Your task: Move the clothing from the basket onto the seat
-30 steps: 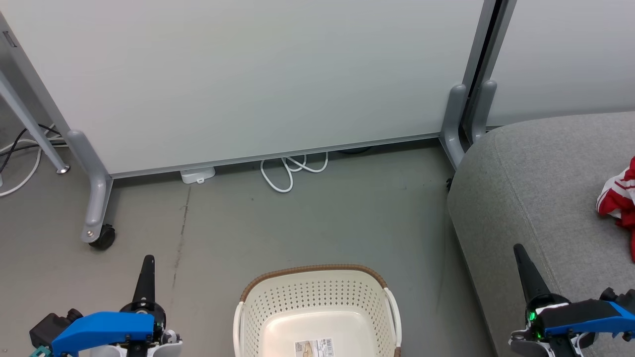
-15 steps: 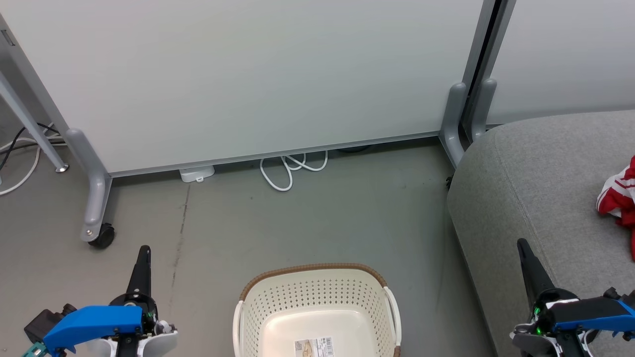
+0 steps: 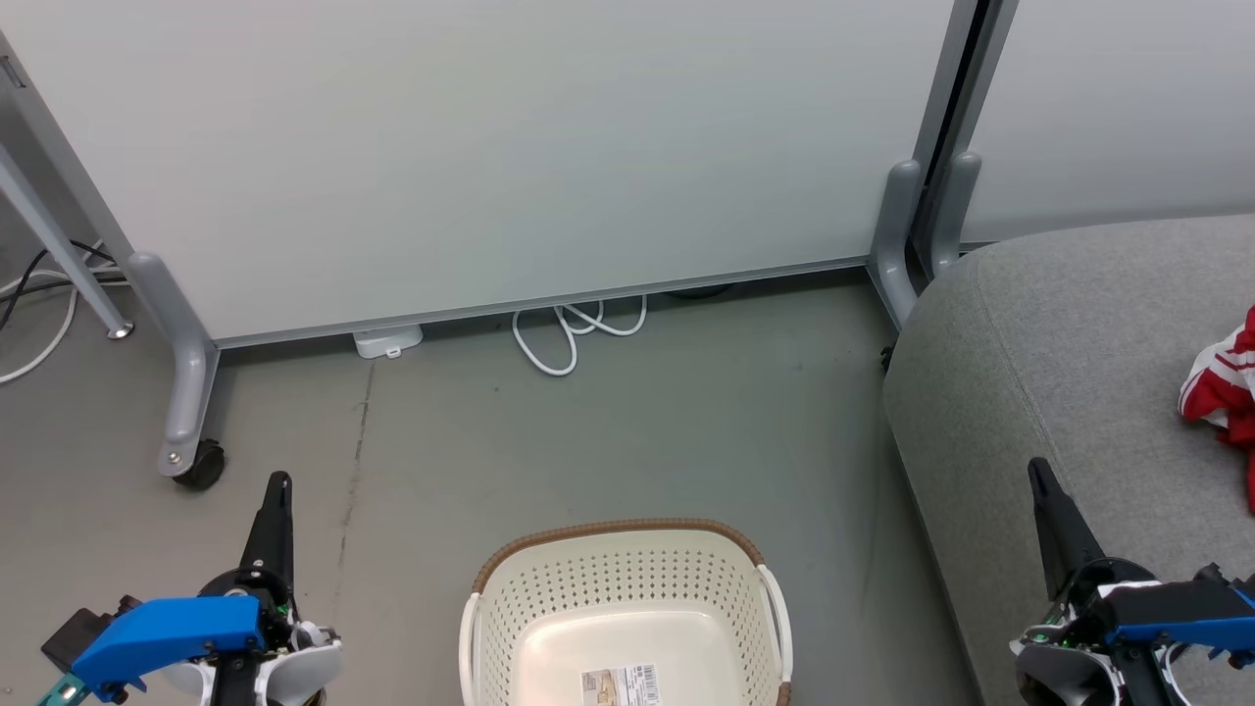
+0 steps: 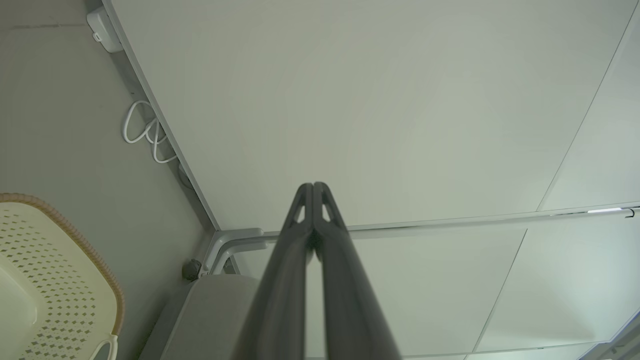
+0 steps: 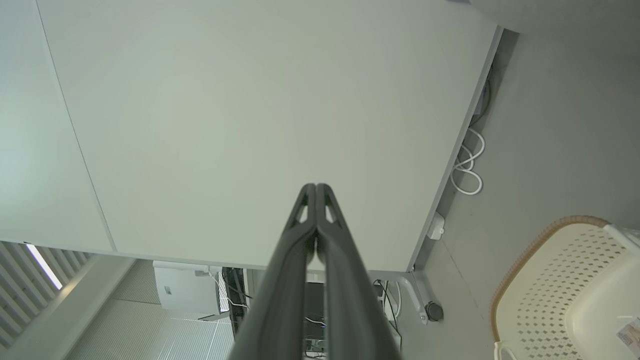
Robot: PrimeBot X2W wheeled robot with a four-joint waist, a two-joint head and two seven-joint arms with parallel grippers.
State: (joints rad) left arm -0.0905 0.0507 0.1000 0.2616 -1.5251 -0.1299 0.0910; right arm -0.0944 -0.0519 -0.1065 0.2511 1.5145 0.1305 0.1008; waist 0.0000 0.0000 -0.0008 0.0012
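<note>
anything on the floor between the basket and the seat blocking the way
Nothing visible does. Bare grey floor lies between the basket and the seat, where red clothing already lies at the head view's right edge.

The left gripper [image 3: 280,481] is held low on the robot's left side, with a blue wrist cover [image 3: 162,632] behind it. Its two dark fingers [image 4: 295,240] are pressed together tip to tip with nothing between them, and they lean slightly inward. The right gripper [image 3: 1036,471] mirrors it on the right side, jaws likewise closed and empty, its fingers also leaning inward.
</note>
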